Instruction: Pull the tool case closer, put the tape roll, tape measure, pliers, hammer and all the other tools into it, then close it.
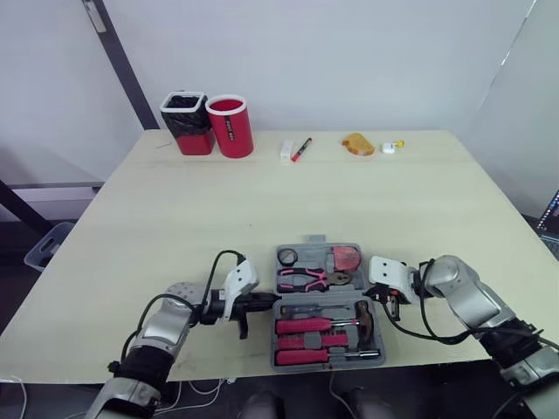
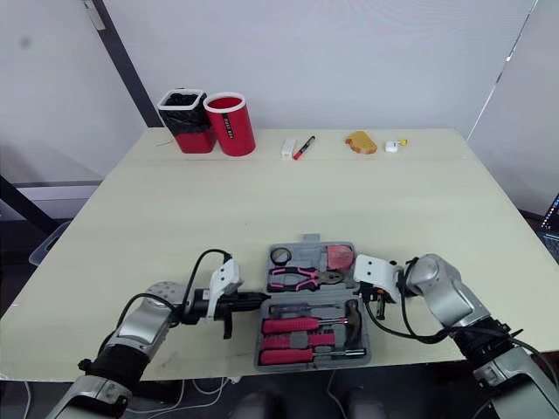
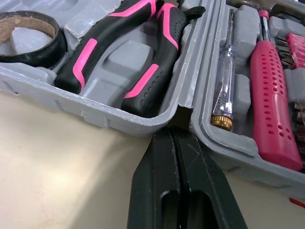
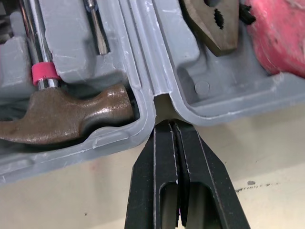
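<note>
The grey tool case [image 1: 307, 240] lies open near the table's front edge. Its far half holds the black tape roll [image 1: 287, 257], the pink-handled pliers [image 1: 302, 278] and the red tape measure [image 1: 347, 257]. Its near half holds the hammer [image 4: 66, 112], a tester screwdriver [image 3: 224, 90] and pink-handled tools [image 1: 304, 326]. My left gripper [image 1: 269, 300] is shut, its tip pressed into the hinge gap at the case's left side. My right gripper [image 1: 382, 298] is shut too, its tip at the hinge gap on the case's right side.
At the table's far side stand a black-lined red bin [image 1: 188, 123] and a red cup [image 1: 230, 126]. Further right lie a white block [image 1: 286, 150], a red marker [image 1: 301, 149], an orange item [image 1: 358, 144] and a small white-and-yellow piece [image 1: 391, 147].
</note>
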### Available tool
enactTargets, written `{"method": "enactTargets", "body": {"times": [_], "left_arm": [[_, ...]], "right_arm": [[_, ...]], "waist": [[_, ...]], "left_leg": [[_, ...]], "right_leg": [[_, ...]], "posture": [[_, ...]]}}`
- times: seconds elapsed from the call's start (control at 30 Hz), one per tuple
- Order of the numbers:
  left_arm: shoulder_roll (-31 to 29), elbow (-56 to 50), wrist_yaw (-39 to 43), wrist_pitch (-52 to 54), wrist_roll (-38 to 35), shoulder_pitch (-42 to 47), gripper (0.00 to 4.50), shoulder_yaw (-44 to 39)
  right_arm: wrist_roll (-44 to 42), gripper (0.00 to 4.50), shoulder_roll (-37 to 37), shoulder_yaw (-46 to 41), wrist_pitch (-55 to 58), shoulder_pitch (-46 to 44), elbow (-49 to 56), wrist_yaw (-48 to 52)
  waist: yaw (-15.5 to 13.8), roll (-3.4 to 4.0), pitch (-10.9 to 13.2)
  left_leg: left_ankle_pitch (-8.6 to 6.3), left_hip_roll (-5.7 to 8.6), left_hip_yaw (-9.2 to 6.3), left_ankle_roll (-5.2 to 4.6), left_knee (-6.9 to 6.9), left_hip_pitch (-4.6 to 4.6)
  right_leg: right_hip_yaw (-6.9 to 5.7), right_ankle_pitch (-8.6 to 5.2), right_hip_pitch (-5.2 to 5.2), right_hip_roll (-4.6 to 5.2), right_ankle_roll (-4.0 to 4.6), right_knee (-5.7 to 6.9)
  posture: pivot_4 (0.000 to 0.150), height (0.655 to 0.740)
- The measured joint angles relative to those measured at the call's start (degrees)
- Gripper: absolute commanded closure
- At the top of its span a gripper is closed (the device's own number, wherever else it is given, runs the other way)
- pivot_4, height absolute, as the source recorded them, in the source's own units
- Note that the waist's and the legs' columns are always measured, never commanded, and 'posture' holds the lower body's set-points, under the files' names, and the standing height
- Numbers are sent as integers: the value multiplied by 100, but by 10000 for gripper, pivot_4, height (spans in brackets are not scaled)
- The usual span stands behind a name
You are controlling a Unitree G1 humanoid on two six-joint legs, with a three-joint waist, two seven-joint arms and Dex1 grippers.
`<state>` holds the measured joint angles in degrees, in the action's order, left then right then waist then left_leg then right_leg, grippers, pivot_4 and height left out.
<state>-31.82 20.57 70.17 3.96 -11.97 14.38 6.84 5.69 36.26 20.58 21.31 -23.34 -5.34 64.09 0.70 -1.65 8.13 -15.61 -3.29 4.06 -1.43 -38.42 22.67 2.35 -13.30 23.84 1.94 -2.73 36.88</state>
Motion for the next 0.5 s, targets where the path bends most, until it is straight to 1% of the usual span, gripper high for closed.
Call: {"method": "enactTargets", "body": {"times": [0.03,0.07,0.1,0.2,0.23,0.27,0.37,0.4,0.43,0.47,0.5], "left_arm": [[-45,-3,158,-81,-233,-161,45000,-198],[-57,-4,200,-99,-303,-193,45000,-250],[-100,-130,361,-59,-642,-367,45000,-507],[-329,-311,589,72,-1124,-663,37002,-1003],[-380,-458,628,103,-1313,-841,33607,-1176],[-436,-541,643,151,-1453,-1031,26878,-1359],[-648,-598,672,300,-1703,-1434,16372,-1777],[-763,-640,707,315,-1777,-1588,10893,-1962],[-843,-650,733,314,-1827,-1671,7184,-2059],[-907,-663,765,318,-1881,-1739,2290,-2158],[-934,-668,777,322,-1924,-1781,807,-2248]], "right_arm": [[-123,44683,148,-179,-25,141,12,1],[-155,44683,187,-234,-33,178,19,1],[-459,44683,219,-610,-55,378,134,20],[-988,36979,449,-1243,-229,762,384,110],[-1182,33107,604,-1478,-351,1016,537,195],[-1332,26497,749,-1707,-417,1262,634,256],[-1777,15347,1014,-2390,-375,1861,847,388],[-2086,9520,1094,-2749,-279,2154,1068,457],[-2255,5871,1137,-2959,-215,2309,1204,484],[-2424,1096,1212,-3173,-143,2480,1351,516],[-2519,130,1259,-3318,-114,2606,1428,538]], "waist": [[-2,1,1],[-5,1,1],[-10,0,2],[-10,1,3],[-13,2,3],[-16,1,2],[-9,1,3],[-9,1,3],[-8,1,3],[-8,1,3],[-8,2,2]], "left_leg": [[0,0,1,0,0,1],[0,0,1,0,0,1],[0,-1,-2,0,0,4],[0,-1,-2,0,0,-1],[0,-1,-2,0,-2,-3],[0,-1,-1,0,-1,-4],[0,-1,1,0,-2,-4],[0,-2,-1,0,-1,-7],[0,-3,0,0,-1,-12],[0,-4,1,0,-1,-14],[0,-4,2,0,-1,-19]], "right_leg": [[0,0,1,2,0,0],[-1,0,1,3,0,0],[-4,0,1,3,1,-1],[-4,-6,-1,4,10,0],[-4,-7,-3,6,12,0],[-4,-8,-6,9,11,-1],[-4,-10,-4,10,15,-2],[-5,-11,-5,9,16,-1],[-5,-13,-6,8,21,0],[-4,-13,-7,8,21,2],[-3,-13,-10,9,22,2]], "posture": [[1500,7400],[1500,7400],[1500,7400],[1500,7400],[1500,7400],[1500,7400],[1500,7400],[1500,7400],[1500,7400],[1500,7400],[1500,7400]]}}
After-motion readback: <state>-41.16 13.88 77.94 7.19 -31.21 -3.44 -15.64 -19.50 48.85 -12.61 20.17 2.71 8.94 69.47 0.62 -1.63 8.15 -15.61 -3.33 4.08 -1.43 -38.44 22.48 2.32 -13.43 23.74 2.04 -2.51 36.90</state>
